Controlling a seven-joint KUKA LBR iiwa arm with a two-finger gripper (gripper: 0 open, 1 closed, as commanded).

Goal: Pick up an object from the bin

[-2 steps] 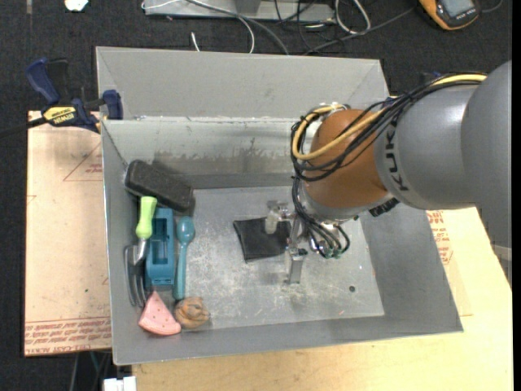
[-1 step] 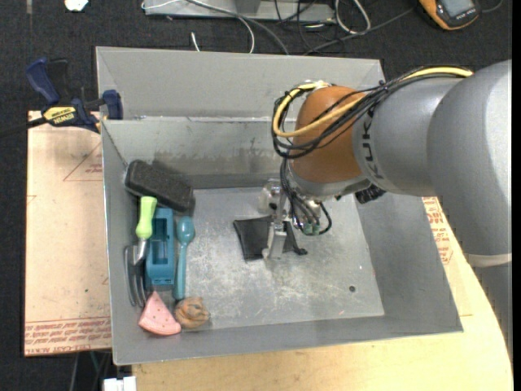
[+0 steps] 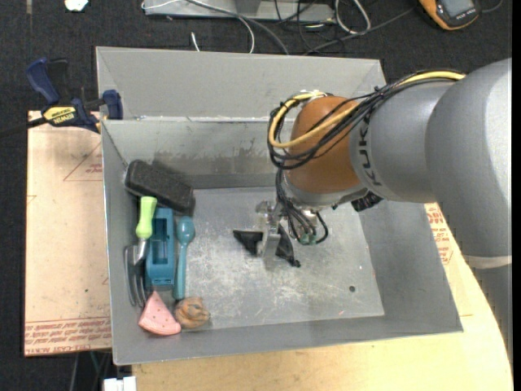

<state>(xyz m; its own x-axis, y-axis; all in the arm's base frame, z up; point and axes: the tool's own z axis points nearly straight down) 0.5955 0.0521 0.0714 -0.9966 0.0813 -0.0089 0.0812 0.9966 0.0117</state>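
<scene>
Arm (image 3: 456, 137) enters from the right, its thick grey link crossing above the bin's (image 3: 326, 292) right rim. The wrist bends steeply down near the bin's middle, just in front of the back wall. An orange cover (image 3: 321, 149) sits on the wrist with yellow and black cables (image 3: 285, 120) looped over it. Below it the jaws point at the floor and stand released, the two dark fingertips (image 3: 247, 239) spread apart low over bare scuffed metal with nothing between them. All loose things lie along the left wall, well apart from the jaws. A black block (image 3: 159, 186) lies tilted at the back. In front of it are a green handle (image 3: 146, 217), a blue plastic piece (image 3: 163, 251) and grey metal utensils (image 3: 130, 274) against the wall. A blue spoon (image 3: 184, 243) lies on the heap's right side, the thing nearest the jaws. At the front left corner a pink wedge (image 3: 159, 317) touches a brown lump (image 3: 193, 312).
</scene>
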